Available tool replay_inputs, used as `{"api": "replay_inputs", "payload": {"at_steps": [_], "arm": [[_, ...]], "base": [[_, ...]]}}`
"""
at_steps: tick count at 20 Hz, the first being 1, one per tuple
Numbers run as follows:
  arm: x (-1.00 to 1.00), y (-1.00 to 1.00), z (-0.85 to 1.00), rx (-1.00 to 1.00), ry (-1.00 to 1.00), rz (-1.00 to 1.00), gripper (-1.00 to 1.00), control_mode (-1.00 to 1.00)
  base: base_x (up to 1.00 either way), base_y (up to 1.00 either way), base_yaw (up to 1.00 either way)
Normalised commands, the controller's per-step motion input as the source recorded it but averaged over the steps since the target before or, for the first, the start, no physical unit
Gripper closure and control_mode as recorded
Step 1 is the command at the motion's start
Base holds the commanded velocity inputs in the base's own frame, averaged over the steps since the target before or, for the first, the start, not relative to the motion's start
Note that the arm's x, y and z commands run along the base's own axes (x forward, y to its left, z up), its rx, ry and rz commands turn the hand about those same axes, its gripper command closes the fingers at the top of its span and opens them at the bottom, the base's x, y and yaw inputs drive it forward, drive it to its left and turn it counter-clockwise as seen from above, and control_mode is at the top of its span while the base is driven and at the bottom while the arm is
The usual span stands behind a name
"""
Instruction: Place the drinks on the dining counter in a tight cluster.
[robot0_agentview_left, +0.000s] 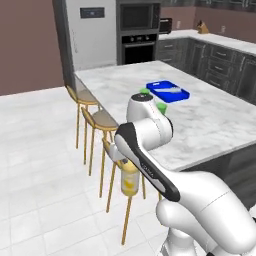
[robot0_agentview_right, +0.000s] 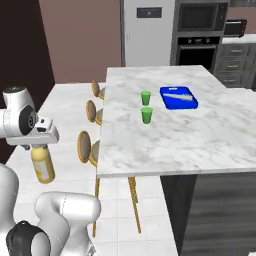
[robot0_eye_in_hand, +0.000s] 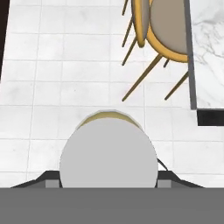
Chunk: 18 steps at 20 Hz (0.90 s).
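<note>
jaws of the gripper (robot0_agentview_right: 41, 146) clamp the yellow juice bottle (robot0_agentview_right: 43, 164) by its grey cap (robot0_eye_in_hand: 108, 153), hanging upright over floor tiles beside the dining counter (robot0_agentview_right: 170, 145) and bar stools (robot0_agentview_right: 89, 147).

A: How is the light?

B: Bright and even, flat rendered light with no clear source. The long white-grey marble worktop (robot0_agentview_right: 165, 135) has no glare, and the white tiled floor (robot0_agentview_left: 40, 165) is pale throughout.

A: Any shadows?

B: Hardly any. The round tan bar stools (robot0_agentview_left: 105, 120) cast nothing distinct on the floor; only the worktop's underside is dark.

A: Sharpness?

B: Slightly soft overall. In the hand view the round grey cap of the yellow juice bottle (robot0_eye_in_hand: 108, 153) looms large, edges a little fuzzy. Straight lines stay straight at the borders.
</note>
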Motion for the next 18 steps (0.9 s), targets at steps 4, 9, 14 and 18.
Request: {"api": "replay_inputs", "payload": {"at_steps": [4, 9, 14, 18], "arm": [[0.00, 0.00, 0.00, 0.00, 0.00, 0.00, 1.00, 1.00], [0.00, 0.00, 0.00, 0.00, 0.00, 0.00, 1.00, 1.00], [0.00, 0.00, 0.00, 0.00, 0.00, 0.00, 1.00, 1.00], [0.00, 0.00, 0.00, 0.00, 0.00, 0.00, 1.00, 1.00]], "base": [[0.28, 0.60, -0.35], [0.33, 0.56, -0.40], [0.44, 0.45, -0.52], [0.28, 0.53, -0.46]]}}
